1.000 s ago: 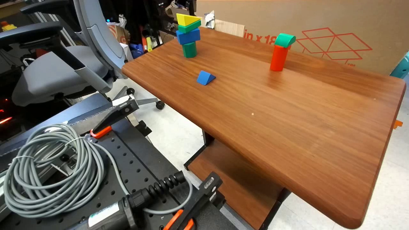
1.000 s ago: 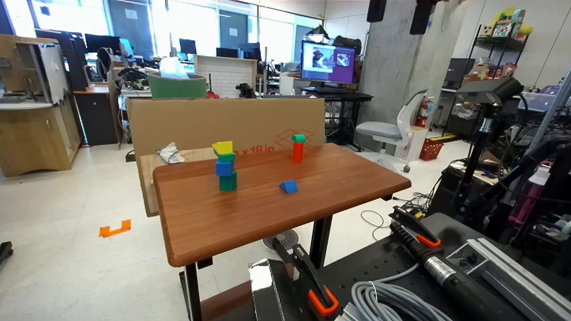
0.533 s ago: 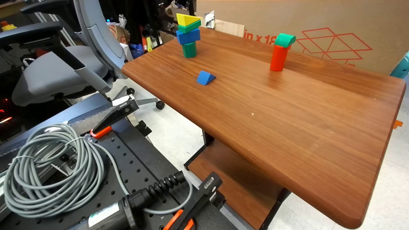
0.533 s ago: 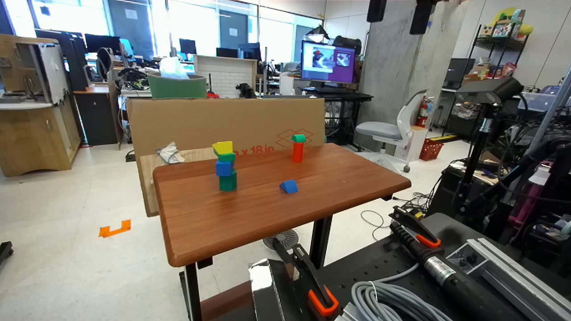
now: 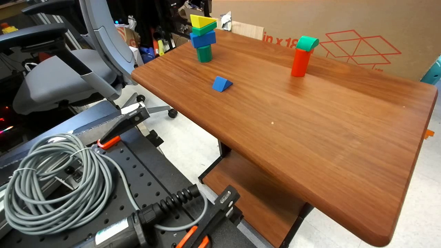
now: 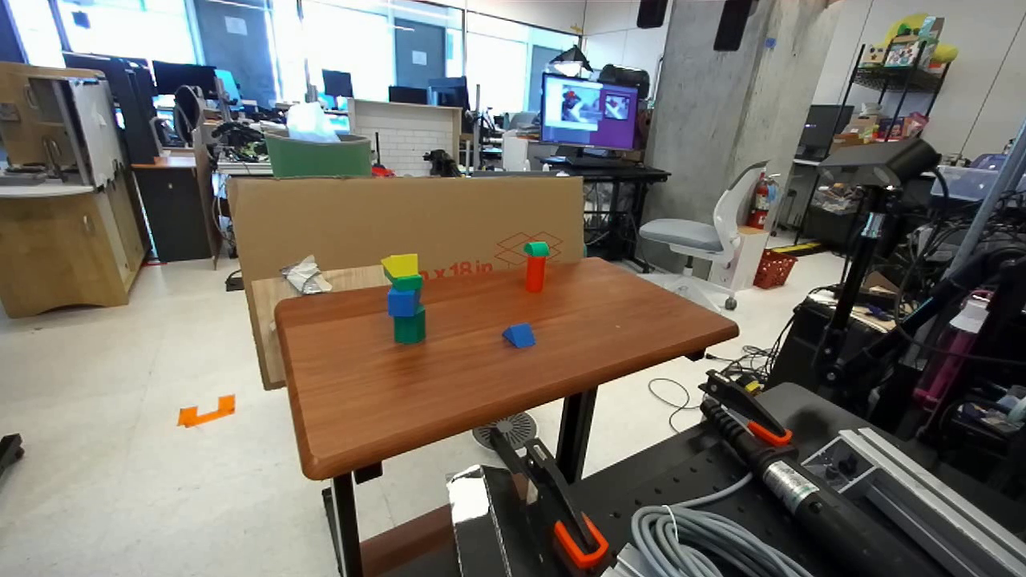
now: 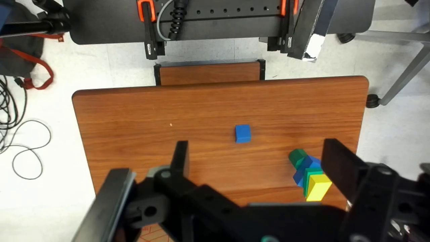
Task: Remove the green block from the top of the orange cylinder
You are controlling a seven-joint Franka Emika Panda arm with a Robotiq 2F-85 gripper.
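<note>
The green block (image 5: 307,43), with a rounded top, rests on the upright orange cylinder (image 5: 300,63) near the table's far edge. Both also show in an exterior view, the green block (image 6: 536,249) on the orange cylinder (image 6: 535,275). In the wrist view neither can be seen; the gripper body covers part of the table there. My gripper (image 7: 257,144) is open and empty in the wrist view, fingers wide apart, high above the table. Its two dark fingertips (image 6: 690,32) show at the top edge of an exterior view, well above and to the right of the cylinder.
A stack of green, blue and yellow blocks (image 5: 203,40) stands on the wooden table (image 5: 344,137). A small blue wedge block (image 5: 221,84) lies nearer the front. A cardboard sheet (image 6: 385,216) stands behind the table. A black bench (image 5: 137,165) with clamps and cable is in front.
In an exterior view the gripper fingertips have moved a little left and up in the last half second. The blocks and the cylinder have not moved.
</note>
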